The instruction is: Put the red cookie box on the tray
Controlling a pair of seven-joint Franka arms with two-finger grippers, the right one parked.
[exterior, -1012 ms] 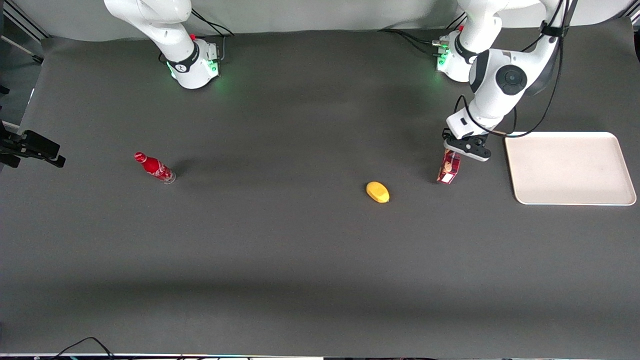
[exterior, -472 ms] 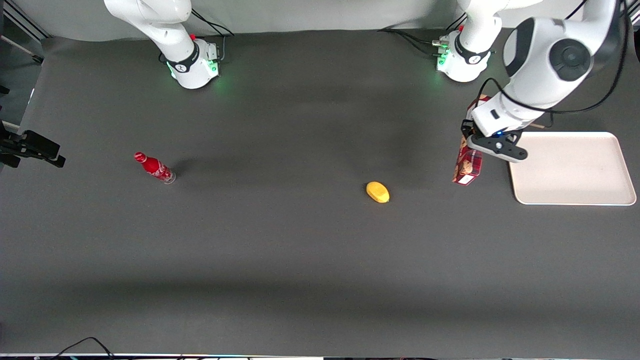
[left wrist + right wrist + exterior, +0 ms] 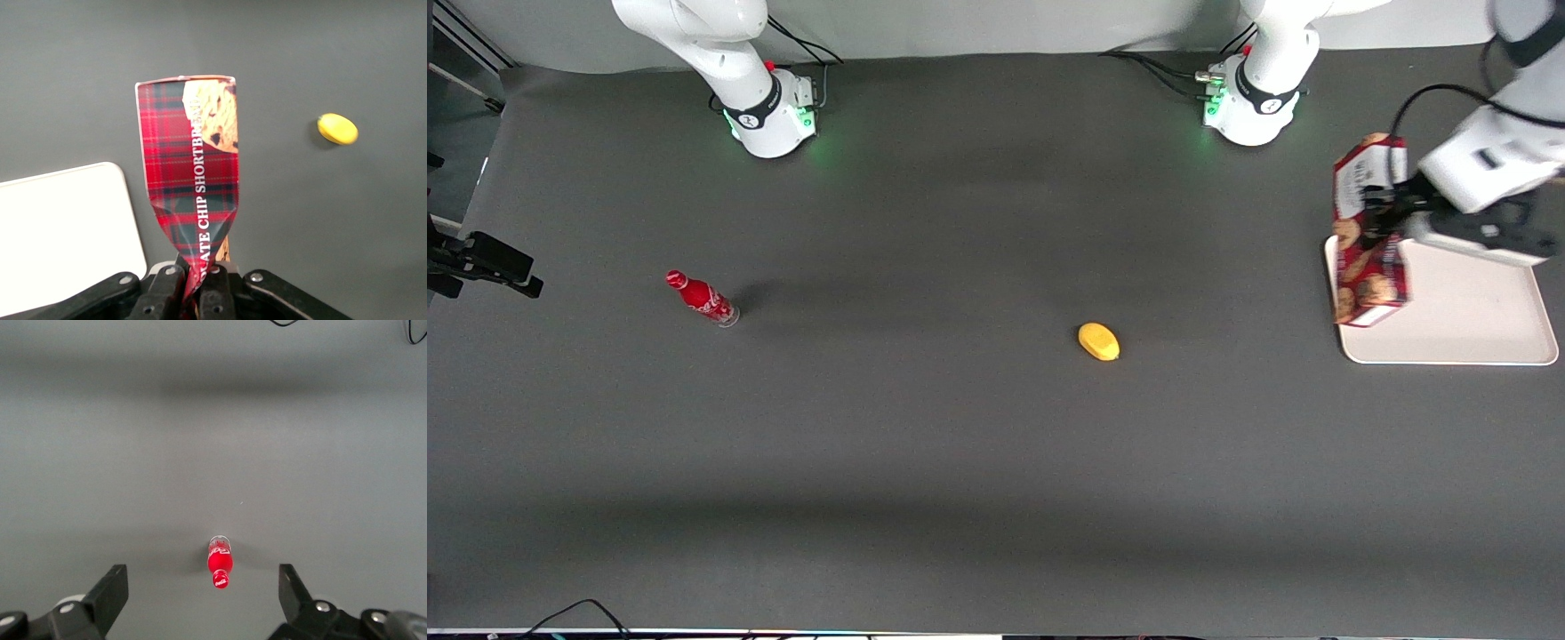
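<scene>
Gripper [image 3: 1383,213] holds red cookie box [image 3: 1368,233] above tray [image 3: 1467,311] edge; tray surface bare. Yellow lemon [image 3: 1098,341] and red bottle [image 3: 701,298] well apart on table [image 3: 960,444].

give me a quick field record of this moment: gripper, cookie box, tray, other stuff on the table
gripper: left arm's gripper, raised over the tray's edge, fingers shut on the red cookie box
red cookie box: held in the air, pinched around its middle so the carton creases at the grip; it hangs over the tray's rim on the side toward the parked arm, not set down yet
tray: cream-white, flat on the table at the working arm's end, nothing resting on it
yellow object: small, oval, on the table toward the parked arm from the tray
red bottle: toward the parked arm's end
</scene>
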